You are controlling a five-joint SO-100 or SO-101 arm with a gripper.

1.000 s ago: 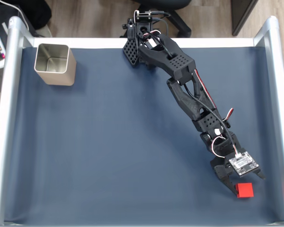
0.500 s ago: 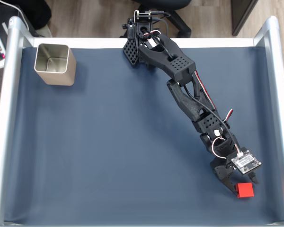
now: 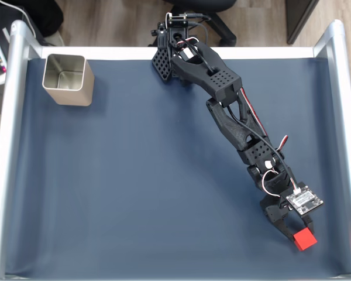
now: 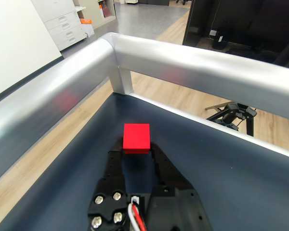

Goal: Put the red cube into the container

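The red cube (image 4: 136, 137) sits pinched at the gripper (image 4: 137, 147) fingertips (jaws closed on it), well apart from the container (image 3: 68, 79).

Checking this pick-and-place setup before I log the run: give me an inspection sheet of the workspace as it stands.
Surface: dark blue mat inside a silver rail frame.
Job's things: red cube between the fingertips near the mat's lower right corner in the fixed view; container upright at the upper left, nothing seen inside.
Clutter: nothing seen on the mat.
Grippers: gripper shut on the red cube.
Cables: red, white and black wires along the arm.
Surroundings: wooden floor, cabinets, chair base.
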